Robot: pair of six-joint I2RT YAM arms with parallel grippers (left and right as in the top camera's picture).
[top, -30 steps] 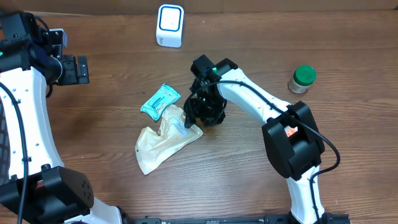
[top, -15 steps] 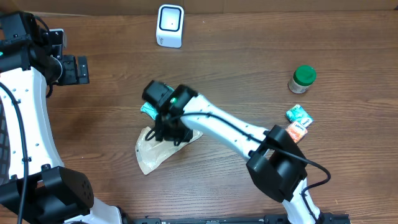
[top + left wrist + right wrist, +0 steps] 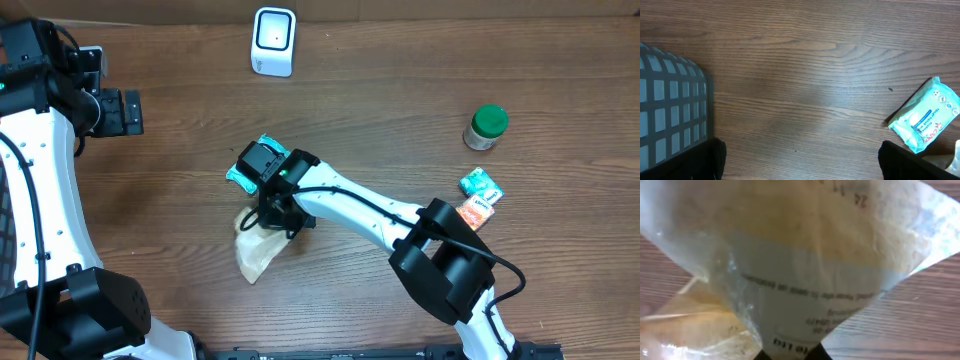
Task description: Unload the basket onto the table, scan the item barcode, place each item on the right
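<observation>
Now, overhead: my right claw (image 3: pixel 272 212) is clenched on the bag (image 3: pixel 255 255) mid-bench; the scanner (image 3: pixel 273 40) sits at the far edge. Right wrist: printed bag fills it. Grasping's done, I judge; next, lift, barcode toward scanner.

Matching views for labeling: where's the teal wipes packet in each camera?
Overhead: teal wipes packet left of centre, partly hidden under the right arm.
Left wrist: at the right edge, lower half.
Right wrist: not in it.
Shared landmark: clear bag, just below the packet overhead, filling the right wrist view.
</observation>
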